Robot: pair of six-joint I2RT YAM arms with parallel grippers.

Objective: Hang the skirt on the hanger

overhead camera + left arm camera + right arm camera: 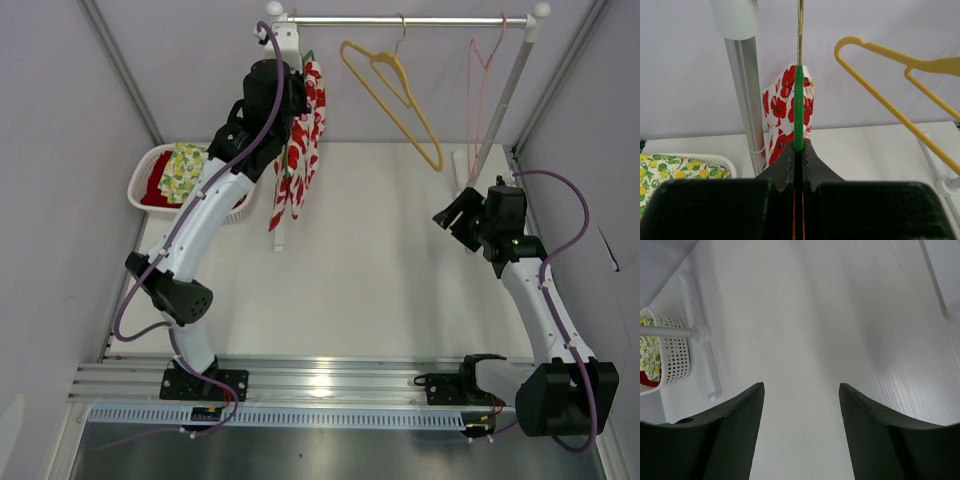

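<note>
The skirt (300, 150), white with red poppies, hangs from a green hanger (798, 105) at the left end of the rack's rail (400, 20). My left gripper (288, 100) is raised up there, shut on the green hanger's edge, with the skirt (782, 115) draped just beyond the fingertips. In the left wrist view the hanger's metal hook (800, 25) rises straight up above the gripper (799, 145). Over the table at the right, my right gripper (455, 215) is open, and the right wrist view shows nothing between its fingers (801, 387).
A yellow hanger (395, 95) and a thin pink hanger (480, 80) hang on the rail. A white basket (150, 170) holding a lemon-print cloth (183, 170) sits at the back left. The rack's posts (500, 100) and foot (700, 335) stand on the table.
</note>
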